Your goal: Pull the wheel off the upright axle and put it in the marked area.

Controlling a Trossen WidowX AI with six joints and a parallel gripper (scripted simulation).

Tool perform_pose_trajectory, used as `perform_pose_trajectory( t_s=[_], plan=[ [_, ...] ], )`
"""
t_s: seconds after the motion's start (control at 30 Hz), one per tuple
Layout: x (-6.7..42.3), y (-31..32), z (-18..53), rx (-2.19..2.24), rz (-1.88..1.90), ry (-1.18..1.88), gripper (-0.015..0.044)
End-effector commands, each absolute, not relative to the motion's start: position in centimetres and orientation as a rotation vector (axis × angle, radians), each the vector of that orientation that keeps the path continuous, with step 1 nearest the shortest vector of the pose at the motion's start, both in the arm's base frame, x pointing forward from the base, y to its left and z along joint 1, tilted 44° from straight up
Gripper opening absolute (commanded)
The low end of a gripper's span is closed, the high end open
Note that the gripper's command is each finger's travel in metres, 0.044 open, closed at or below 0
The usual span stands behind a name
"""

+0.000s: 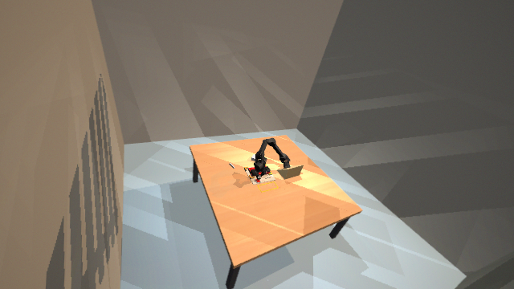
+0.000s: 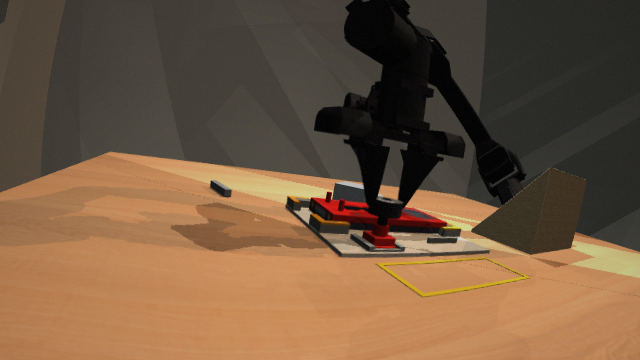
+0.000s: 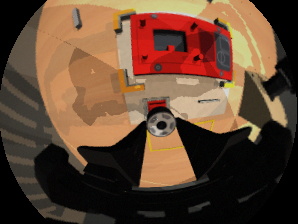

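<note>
A small black wheel [image 2: 389, 203] [image 3: 160, 119] sits on a short red upright axle [image 2: 381, 229] at the front of a grey baseplate [image 2: 345, 247] [image 3: 193, 88]. A red block assembly [image 2: 350, 211] [image 3: 174, 46] lies on the plate behind it. My black gripper [image 2: 389, 204] [image 3: 160, 124] [image 1: 259, 172] points straight down and is shut on the wheel, one finger on each side. The wheel is still on the axle. The marked area is a yellow rectangle outline [image 2: 419, 290] [image 1: 267, 191] on the table, just in front and to the right of the plate.
A brown wedge block [image 2: 540, 215] [image 1: 292, 172] stands to the right of the plate, near the arm's base. A small grey bar [image 2: 220, 188] [image 1: 231, 164] lies on the table to the back left. The wooden table [image 1: 281, 217] has edges on all sides.
</note>
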State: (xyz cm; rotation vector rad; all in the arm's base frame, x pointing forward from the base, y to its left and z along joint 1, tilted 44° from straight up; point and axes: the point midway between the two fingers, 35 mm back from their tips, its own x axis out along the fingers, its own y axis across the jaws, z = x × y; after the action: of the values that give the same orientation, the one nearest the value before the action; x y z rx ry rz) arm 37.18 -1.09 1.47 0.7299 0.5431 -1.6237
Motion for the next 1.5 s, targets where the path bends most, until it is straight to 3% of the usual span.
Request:
perform_pose_trajectory(
  t_s=[0.0, 1.47],
  plan=[
    [37.3, -0.7, 1.8, 0.740, -1.617, 0.539, 0.0000],
    [37.4, 0.3, 2.9, 0.738, -1.612, 0.539, 0.0000]
  ],
)
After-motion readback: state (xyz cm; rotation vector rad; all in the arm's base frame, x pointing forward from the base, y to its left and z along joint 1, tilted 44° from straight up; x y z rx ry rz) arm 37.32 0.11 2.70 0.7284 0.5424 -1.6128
